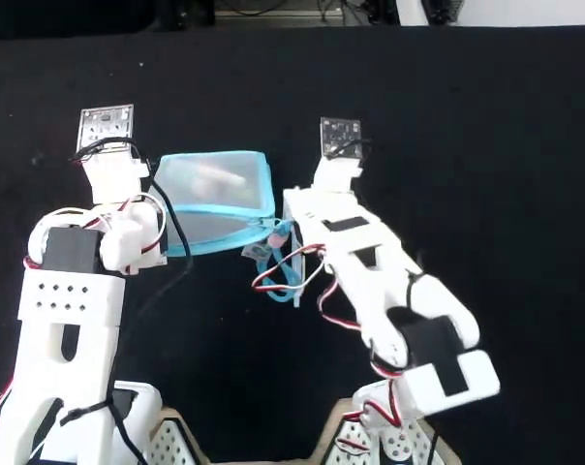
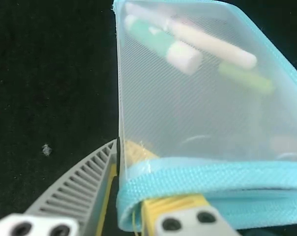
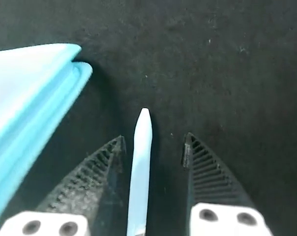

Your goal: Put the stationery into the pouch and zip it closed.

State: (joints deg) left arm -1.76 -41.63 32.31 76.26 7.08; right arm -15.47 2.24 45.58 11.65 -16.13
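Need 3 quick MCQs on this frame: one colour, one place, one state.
1. Colour of the pouch trim?
A. red
B. blue
C. orange

2. Where is the pale-blue strip?
A. inside the pouch
B. on top of an arm
C. between the fingers of the right end effector

3. State of the right end effector?
A. open
B. shut on the strip
C. shut on the pouch

Answers:
1 B: the left wrist and high views both show a blue band edging the pouch.
2 C: the right wrist view shows the strip lying in the gap between the two fingers.
3 A: there is dark table on both sides of the strip, so neither finger touches it.
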